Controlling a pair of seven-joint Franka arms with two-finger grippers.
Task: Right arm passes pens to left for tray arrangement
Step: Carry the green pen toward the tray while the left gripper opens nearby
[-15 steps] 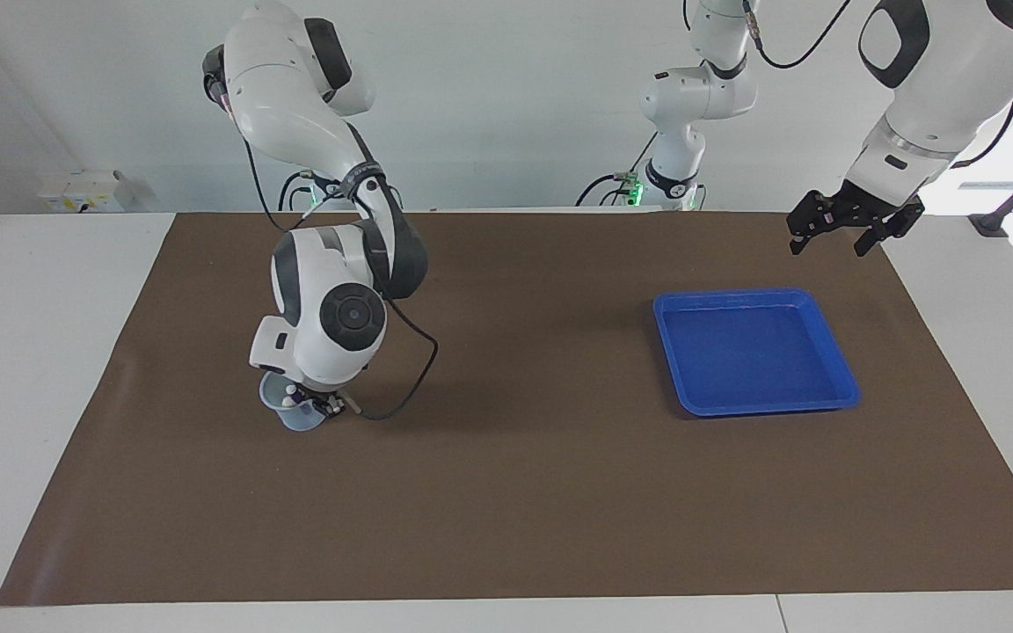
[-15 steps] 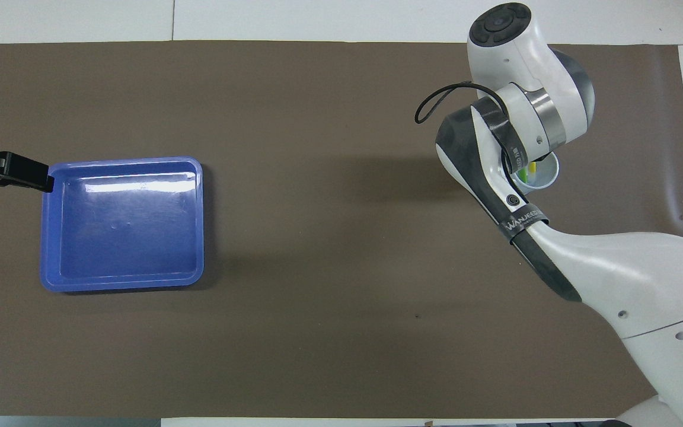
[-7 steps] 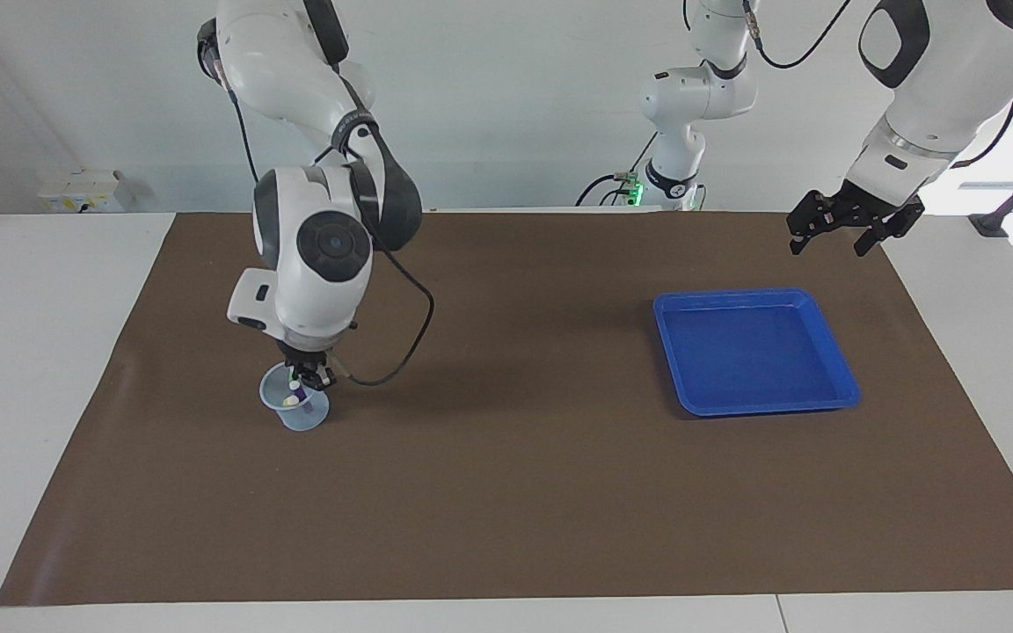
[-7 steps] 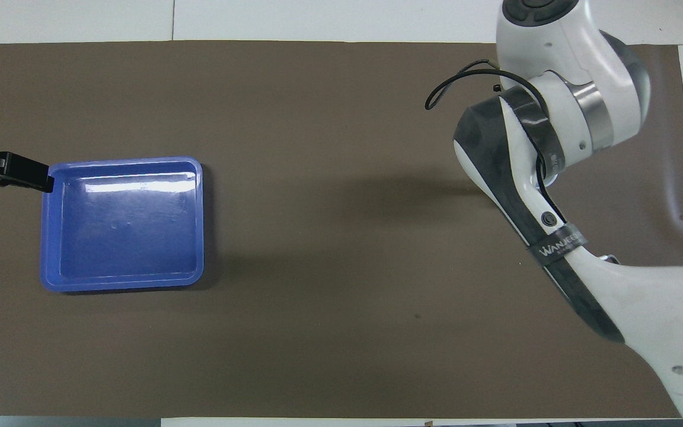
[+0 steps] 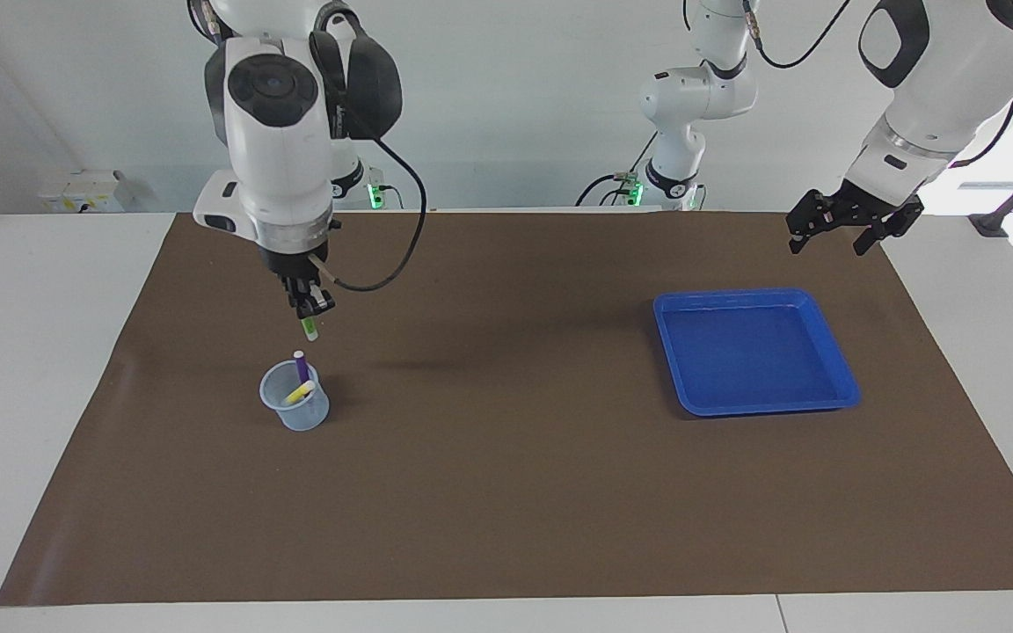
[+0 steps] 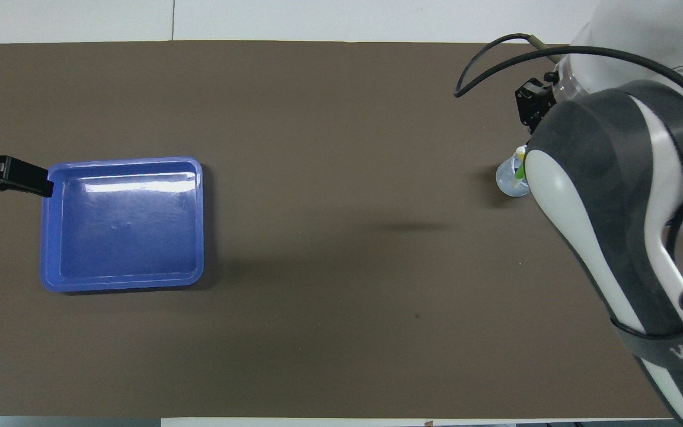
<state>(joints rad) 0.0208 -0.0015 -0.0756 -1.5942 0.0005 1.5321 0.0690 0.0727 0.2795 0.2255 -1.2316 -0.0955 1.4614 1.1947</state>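
Green pen (image 5: 309, 329) now hangs clamped in my right hand (image 5: 305, 307), lifted clear above the cup (image 5: 295, 406), ready to pass.

Right claw (image 5: 309, 309) raised, fingers pinched together; left claw (image 5: 834, 234) spread wide, waiting.

A: Look at that tray (image 5: 841, 369), glossy blue plastic, light streaking across its smooth floor!

B: And the brown mat (image 5: 515, 492) under it has a soft sheen, slightly creased at one end.

A: The cup (image 5: 309, 415), translucent bluish plastic.

B: Right arm's shell (image 5: 282, 149) shows smooth white plastic, dark satin panels, a rubbery black cable (image 5: 401, 255).
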